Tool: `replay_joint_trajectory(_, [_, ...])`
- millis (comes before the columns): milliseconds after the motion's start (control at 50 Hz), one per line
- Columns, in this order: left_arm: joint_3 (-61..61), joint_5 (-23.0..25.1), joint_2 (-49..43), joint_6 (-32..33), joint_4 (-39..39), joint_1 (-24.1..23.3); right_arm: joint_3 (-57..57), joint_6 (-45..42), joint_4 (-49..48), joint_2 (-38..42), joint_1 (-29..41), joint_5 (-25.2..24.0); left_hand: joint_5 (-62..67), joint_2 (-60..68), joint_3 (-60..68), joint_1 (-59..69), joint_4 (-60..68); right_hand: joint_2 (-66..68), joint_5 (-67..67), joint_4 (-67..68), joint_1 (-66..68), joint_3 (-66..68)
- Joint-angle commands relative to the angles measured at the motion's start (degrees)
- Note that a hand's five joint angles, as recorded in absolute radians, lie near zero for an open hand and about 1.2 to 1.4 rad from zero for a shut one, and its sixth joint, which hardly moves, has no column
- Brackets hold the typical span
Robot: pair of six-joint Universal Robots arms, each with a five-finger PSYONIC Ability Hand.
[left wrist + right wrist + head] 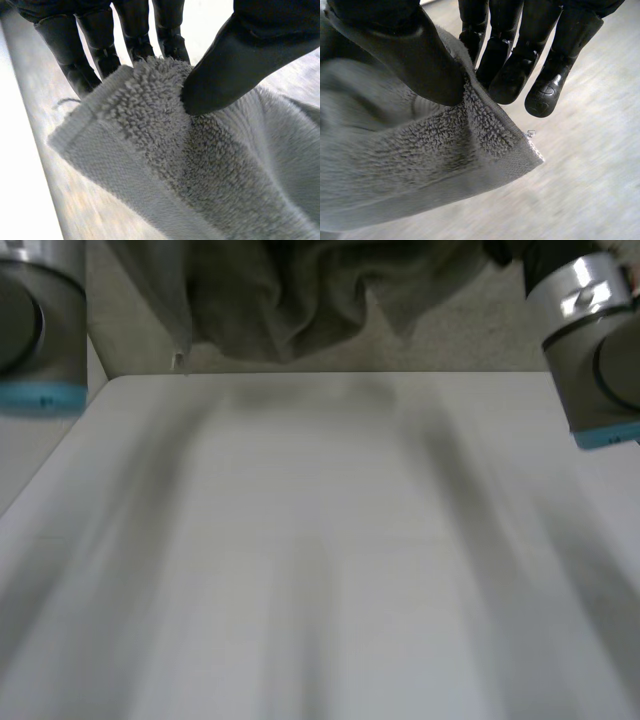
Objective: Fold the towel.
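Note:
A grey terry towel [300, 295] hangs bunched in the air above the far edge of the white table [320, 570] in the head view, between my two arms. In the left wrist view my left hand [225, 65] pinches a corner of the towel [165, 150] between its thumb and fingers [100, 45]. In the right wrist view my right hand [415, 55] pinches another corner of the towel [420, 165] between thumb and fingers [510, 65].
My left arm's joint [35, 330] is at the upper left and my right arm's joint [595, 350] at the upper right. Beige floor [480, 330] lies beyond the table's far edge.

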Motion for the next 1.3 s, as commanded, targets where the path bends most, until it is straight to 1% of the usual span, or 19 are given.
replay_joint_trajectory(20, [-20.4,4.92,2.43,-1.08,1.65,1.54,5.21,-0.79,12.02,2.74,-0.67,-4.68,-12.71,-4.88,-8.6,-0.48,-7.2,4.8,4.64,3.64,4.03,3.48])
replay_joint_trajectory(60, [-30.02,7.81,2.61,-0.91,5.49,3.02,7.58,-1.14,12.91,3.27,-1.11,-5.38,-12.71,-4.88,-8.6,-0.48,-7.2,4.8,4.64,3.64,4.03,3.48])
replay_joint_trajectory(180, [-42.55,11.16,1.99,0.24,13.25,3.91,18.74,-7.54,13.62,6.17,-1.12,-7.06,-12.71,-4.88,-8.6,-0.48,-7.2,4.8,4.64,3.64,4.03,3.48])
replay_joint_trajectory(220, [-48.06,12.56,1.64,2.68,16.4,4.34,20.78,-10.2,13.7,6.79,-0.94,-6.71,-12.71,-4.88,-8.6,-0.48,-7.2,4.8,4.64,3.64,4.03,3.48])
replay_joint_trajectory(340, [-53.19,13.62,2.52,7.36,16.5,7.16,26.4,-15.03,15.98,4.69,-1.29,-5.66,-12.71,-4.88,-8.6,-0.48,-7.2,4.8,4.64,3.64,4.03,3.48])
replay_joint_trajectory(480, [-58.72,16.6,13.14,9.12,13.09,10.23,29.04,-14.95,25.22,-5.69,-2.26,-5.57,-12.71,-4.88,-8.6,-0.48,-7.2,4.8,4.64,3.64,4.03,3.48])
replay_joint_trajectory(640, [-63.72,22.13,24.03,8.94,7.02,14.54,32.2,-15.38,38.3,-17.36,-11.2,-6.44,-12.71,-4.88,-8.6,-0.48,-7.2,4.8,4.64,3.64,4.03,3.48])
replay_joint_trajectory(760, [-67.59,27.5,32.29,9.03,2.36,16.38,32.91,-15.47,44.55,-22.83,-13.94,-7.32,-12.71,-4.88,-8.6,-0.48,-7.2,4.8,4.64,3.64,4.03,3.48])
replay_joint_trajectory(800, [-68.56,28.46,34.4,9.03,1.05,17.08,33.09,-15.47,47.79,-26.68,-16.13,-8.9,-12.71,-4.88,-8.6,-0.48,-7.2,4.8,4.64,3.64,4.03,3.48])
replay_joint_trajectory(880, [-70.5,31.8,39.51,9.11,-2.3,18.93,33.18,-15.47,49.56,-29.25,-18.69,-11.81,-12.71,-4.88,-8.6,-0.48,-7.2,4.8,4.64,3.64,4.03,3.48])
replay_joint_trajectory(920, [-70.59,32.95,40.13,9.2,-2.92,19.37,33.0,-15.47,50.09,-29.95,-20.79,-15.31,-12.71,-4.88,-8.6,-0.48,-7.2,4.8,4.64,3.64,4.03,3.48])
replay_joint_trajectory(1020, [-70.15,36.21,39.79,9.2,-2.66,21.49,32.65,-15.91,49.04,-28.82,-21.68,-18.48,-12.71,-4.88,-8.6,-0.48,-7.2,4.8,4.64,3.64,4.03,3.48])
replay_joint_trajectory(1080, [-68.83,37.88,36.27,9.55,-1.43,22.37,31.69,-17.05,47.55,-25.23,-21.24,-18.49,-12.71,-4.88,-8.6,-0.48,-7.2,4.8,4.64,3.64,4.03,3.48])
replay_joint_trajectory(1100, [-67.0,38.31,32.44,9.55,-0.04,22.45,31.68,-17.06,47.54,-25.2,-21.24,-18.49,-12.71,-4.88,-8.6,-0.48,-7.2,4.8,4.64,3.64,4.03,3.48])
replay_joint_trajectory(1120, [-66.98,38.32,32.4,9.55,-0.02,22.45,30.03,-17.84,46.15,-21.29,-20.46,-18.31,-12.71,-4.88,-8.6,-0.48,-7.2,4.8,4.64,3.64,4.03,3.48])
replay_joint_trajectory(1140, [-64.81,38.32,28.05,9.64,1.37,21.84,27.4,-18.72,45.18,-17.24,-19.23,-17.44,-12.71,-4.88,-8.6,-0.48,-7.2,4.8,4.64,3.64,4.03,3.48])
replay_joint_trajectory(1200, [-59.63,37.97,19.88,9.55,3.31,20.88,24.47,-19.43,44.91,-12.99,-17.81,-16.38,-12.71,-4.88,-8.6,-0.48,-7.2,4.8,4.64,3.64,4.03,3.48])
replay_joint_trajectory(1240, [-56.26,37.7,15.62,9.55,3.41,19.9,18.09,-19.78,44.99,-5.73,-15.19,-12.71,-12.71,-4.88,-8.6,-0.48,-7.2,4.8,4.64,3.64,4.03,3.48])
replay_joint_trajectory(1300, [-48.13,37.44,6.17,9.55,2.88,17.63,11.24,-19.96,44.47,1.66,-12.47,-9.8,-12.71,-4.88,-8.6,-0.48,-7.2,4.8,4.64,3.64,4.03,3.48])
